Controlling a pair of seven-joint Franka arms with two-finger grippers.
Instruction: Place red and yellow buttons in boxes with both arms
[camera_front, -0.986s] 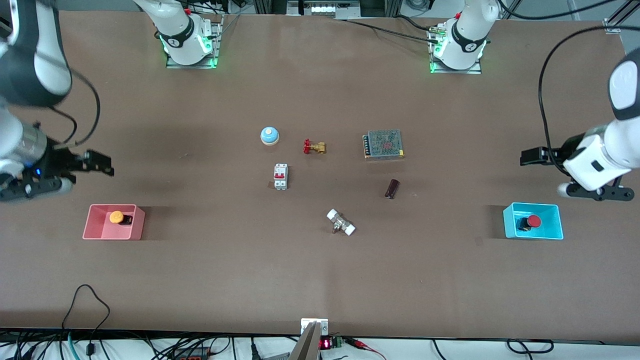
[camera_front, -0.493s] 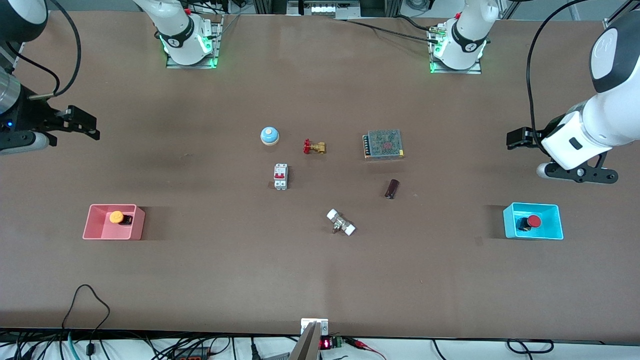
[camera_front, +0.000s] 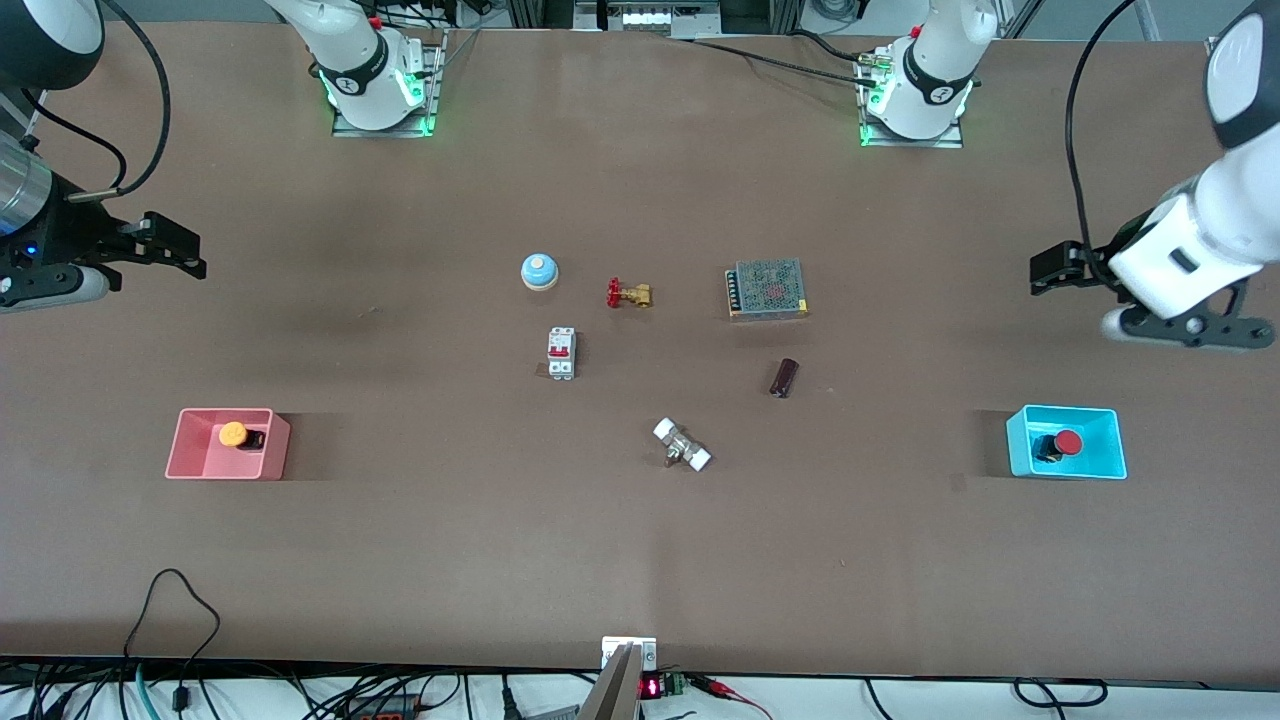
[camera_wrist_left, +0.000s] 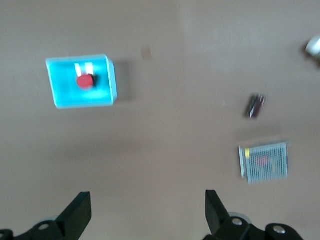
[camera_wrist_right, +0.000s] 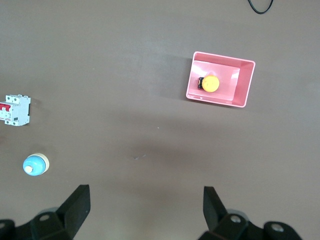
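A: Left gripper (camera_front: 1045, 272) status?
B: Jaws spread wide, nothing between them, touching nothing. It hangs in the air over bare table (camera_front: 640, 560) at the left arm's end. The cyan box (camera_front: 1065, 442) sits below it and nearer the front camera, well apart, with the red button (camera_front: 1068, 442) inside.

A: Right gripper (camera_front: 185, 252)?
B: Same, fingers wide apart, empty, no contact. It's up over bare table at the right arm's end. The pink box (camera_front: 228, 444) lies nearer the front camera than the spot under it, well apart, holding the yellow button (camera_front: 233, 434).

A: Wrist views agree?
B: Yes, both show spread fingers (camera_wrist_left: 79, 214) (camera_wrist_right: 76, 203) with only tabletop between.
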